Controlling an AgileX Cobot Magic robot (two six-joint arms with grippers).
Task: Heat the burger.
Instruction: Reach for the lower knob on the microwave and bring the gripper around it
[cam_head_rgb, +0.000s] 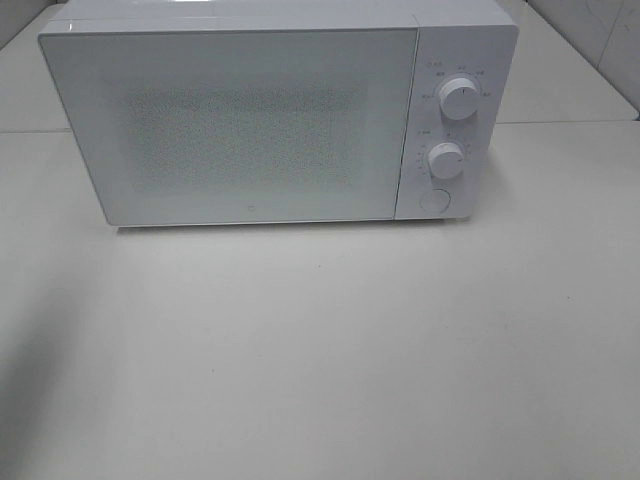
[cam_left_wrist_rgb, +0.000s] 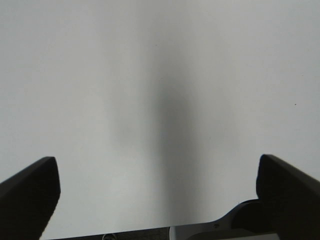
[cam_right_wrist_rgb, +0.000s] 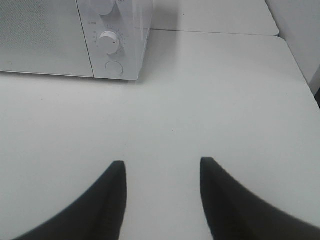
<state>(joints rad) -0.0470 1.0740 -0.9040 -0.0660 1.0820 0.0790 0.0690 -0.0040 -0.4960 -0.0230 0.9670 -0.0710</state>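
Exterior high: microwave (cam_head_rgb: 270, 120) door shut, inside obscured.

The microwave (cam_head_rgb: 450, 40) is gleaming white all over, its door (cam_head_rgb: 240, 125) showing a fine grey speckled dot mesh. Its knobs (cam_head_rgb: 460, 98) are matching white. The table (cam_head_rgb: 320, 350) is looking pale off-white. The left gripper (cam_left_wrist_rgb: 156, 167) and right gripper (cam_right_wrist_rgb: 161, 165) are showing black.

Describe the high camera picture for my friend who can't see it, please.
A white microwave with its door shut stands at the back of a pale table. Its right-hand panel carries an upper knob, a lower knob and a round button underneath.
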